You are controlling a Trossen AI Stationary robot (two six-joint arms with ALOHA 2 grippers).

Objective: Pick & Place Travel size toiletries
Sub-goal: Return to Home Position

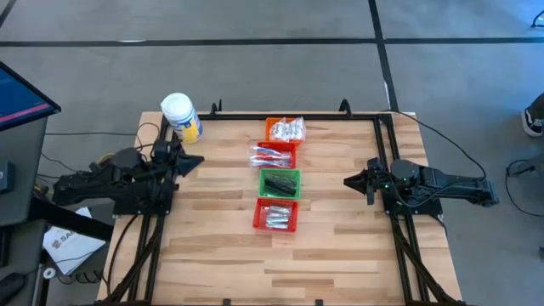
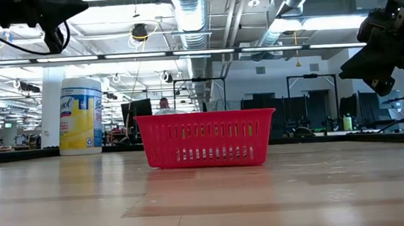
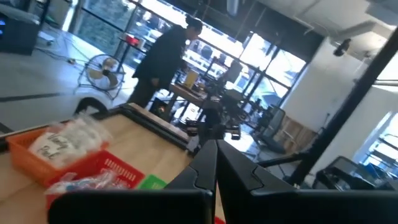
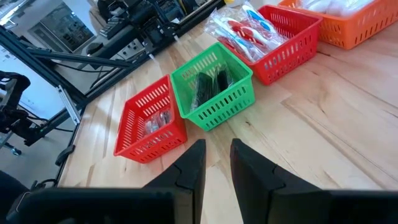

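Four mesh baskets stand in a row down the table's middle. The far orange basket (image 1: 274,127) holds clear sachets (image 1: 289,129). The red basket (image 1: 287,161) has toothbrushes (image 1: 270,155), the green basket (image 1: 280,192) dark strips (image 4: 208,84), and the near red basket (image 1: 276,226) silvery tubes (image 1: 276,214). My left gripper (image 1: 197,161) (image 3: 216,163) hovers left of the row, shut and empty. My right gripper (image 1: 347,180) (image 4: 217,163) hovers to the right of the row, open by a narrow gap, pointing at the green basket (image 4: 214,102). Both are raised well off the table.
A large white jar with a yellow label (image 1: 181,117) (image 2: 79,116) stands at the far left corner, behind my left arm. Bare wood lies on both sides of the basket row and toward the near edge. A person (image 3: 163,59) stands in the room beyond the table.
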